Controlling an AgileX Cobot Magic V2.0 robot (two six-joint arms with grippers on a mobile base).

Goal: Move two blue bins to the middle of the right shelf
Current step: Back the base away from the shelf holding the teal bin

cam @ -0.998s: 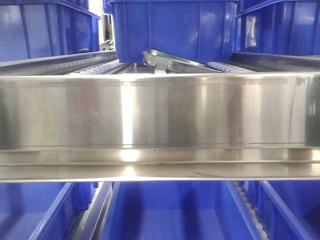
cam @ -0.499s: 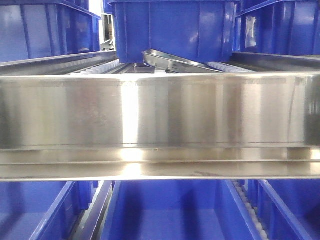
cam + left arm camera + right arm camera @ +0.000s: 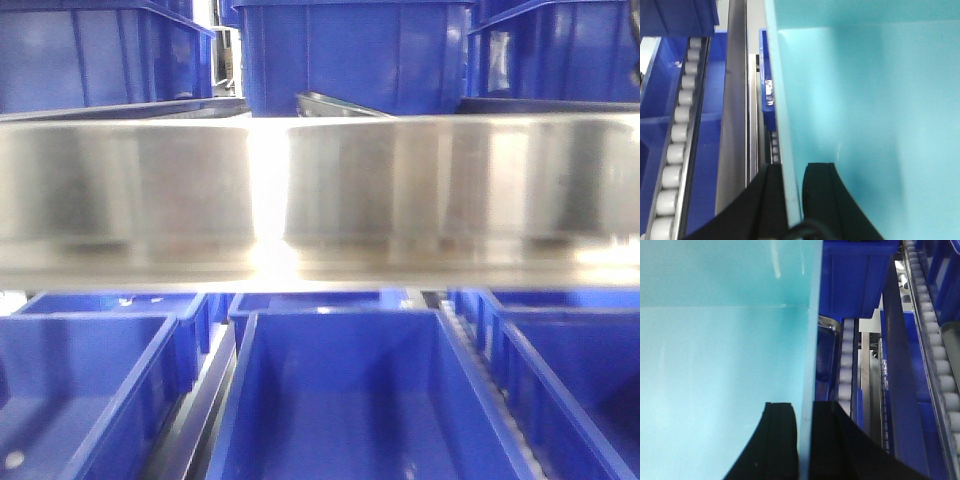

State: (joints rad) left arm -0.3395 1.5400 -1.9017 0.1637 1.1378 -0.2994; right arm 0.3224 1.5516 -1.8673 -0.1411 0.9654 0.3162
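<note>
1. surroundings. the broad brushed front rail of a stainless-steel shelf level spans the middle of the front-facing view. it is blurred, with a bright glare band left of centre. upper royal-blue bins stand in a row behind and above the rail. lower royal-blue bins sit open-topped and side by side on the level beneath it.

2. left pincer. my two black fingers straddle the left side wall of the aqua-blue bin, one inside and one outside. they are parted only by the wall's thickness and clamped on it. outside the wall run a steel divider and a white left roller track.

3. right pincer. same arrangement on the opposite wall: inner finger inside the bin, the other outside, closed on the wall. just beside the wall lies the right roller track, with a dark blue bin beyond it.

4. task item position. the aqua-blue bin hangs between both pincers, gripped by its two side walls, with rack tracks on either side. i cannot tell whether it rests on anything, or whether a second bin is nested in it.

5. markings. a small bright patch on a blue rim near the left wall is unreadable.
</note>
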